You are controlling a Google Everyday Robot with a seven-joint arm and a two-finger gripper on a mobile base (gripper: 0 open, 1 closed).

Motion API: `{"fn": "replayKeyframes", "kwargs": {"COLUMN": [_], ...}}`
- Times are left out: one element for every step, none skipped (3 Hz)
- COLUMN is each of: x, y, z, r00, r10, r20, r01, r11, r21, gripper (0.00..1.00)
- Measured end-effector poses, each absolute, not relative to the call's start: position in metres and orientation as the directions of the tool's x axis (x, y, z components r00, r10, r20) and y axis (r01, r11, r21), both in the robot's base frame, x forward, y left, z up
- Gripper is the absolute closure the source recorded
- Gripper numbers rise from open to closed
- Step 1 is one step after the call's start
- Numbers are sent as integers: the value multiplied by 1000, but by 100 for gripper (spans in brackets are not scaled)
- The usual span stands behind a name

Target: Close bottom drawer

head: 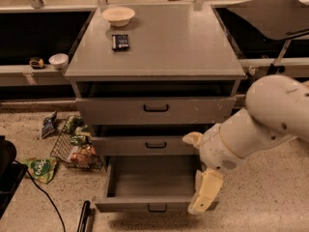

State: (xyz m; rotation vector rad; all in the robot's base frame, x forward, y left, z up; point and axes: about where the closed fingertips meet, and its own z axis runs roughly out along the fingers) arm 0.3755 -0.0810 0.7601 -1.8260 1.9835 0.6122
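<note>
The bottom drawer (145, 206) of the grey cabinet is pulled far out, its empty inside showing. Its slim front panel with a small black handle (157, 208) sits near the floor. My gripper (191, 175) is at the drawer's front right corner, on a white arm coming in from the right. It is open. One cream finger (205, 195) hangs down over the right end of the drawer's front panel. The other finger (192, 138) points left in front of the middle drawer (145, 145). Whether a finger touches the panel cannot be told.
The top drawer (155, 109) and the middle drawer stand slightly out. A bowl (118, 15) and a dark packet (120, 41) lie on the cabinet top. A wire basket (77, 151) and snack bags lie on the floor to the left. A black cable (43, 197) runs there.
</note>
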Motion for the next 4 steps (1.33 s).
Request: {"fn": "replayKeyframes", "kwargs": {"x": [379, 383, 383, 380], "y": [-60, -35, -35, -31], "z": [701, 651, 651, 633], "r00": [-49, -25, -25, -30], "r10": [-822, -781, -781, -787], "r20": [-568, -624, -624, -616], "r01": [-999, -994, -994, -993], "r11": [30, -47, -47, -46], "r21": [42, 99, 99, 108], "gripper": [0, 0, 0, 0]}}
